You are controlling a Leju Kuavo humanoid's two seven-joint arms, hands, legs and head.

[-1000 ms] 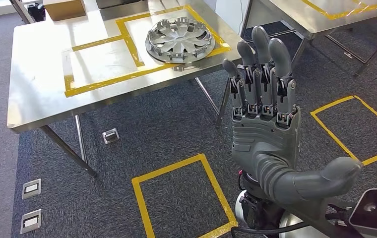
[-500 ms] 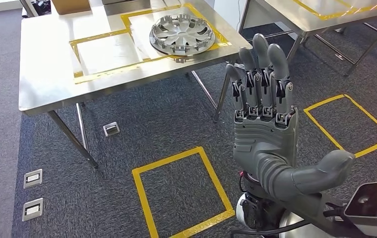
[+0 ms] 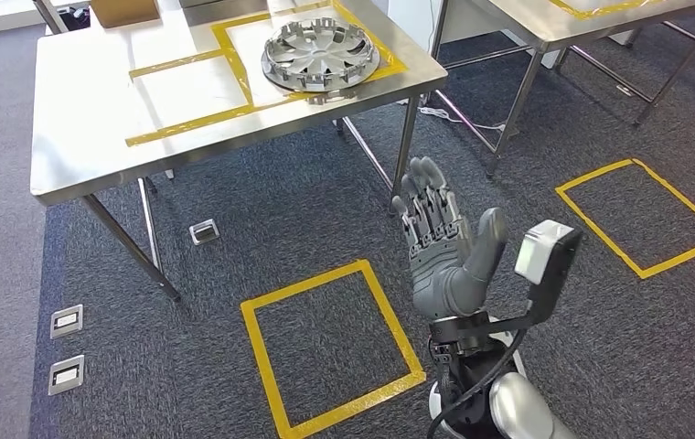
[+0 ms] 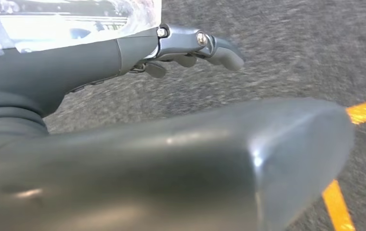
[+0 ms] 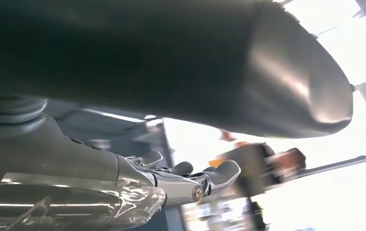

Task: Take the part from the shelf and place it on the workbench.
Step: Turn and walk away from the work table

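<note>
Part [image 3: 320,55], a round silver wheel cover, lies flat on the workbench [image 3: 97,119], slightly left of centre in the head view, inside a yellow tape outline [image 3: 234,64] near the table's right edge. So it looks already set down, task likely at or past the placing step. Right hand [image 3: 443,245] is raised over the carpet, palm toward the camera, fingers straight and together, thumb out to the side, nothing in it. The part sits far and to the left of that hand, well apart, with the table's near right corner and leg [image 3: 405,146] between them. Being round, the part has no long axis to align to; any reach would go forward and left over the table edge. Left hand [image 4: 190,45] in its wrist view hangs over grey carpet with fingers open and extended, seemingly empty, though the view is blurred and close. Yellow floor square [image 3: 330,343] lies just left of the right arm.
</note>
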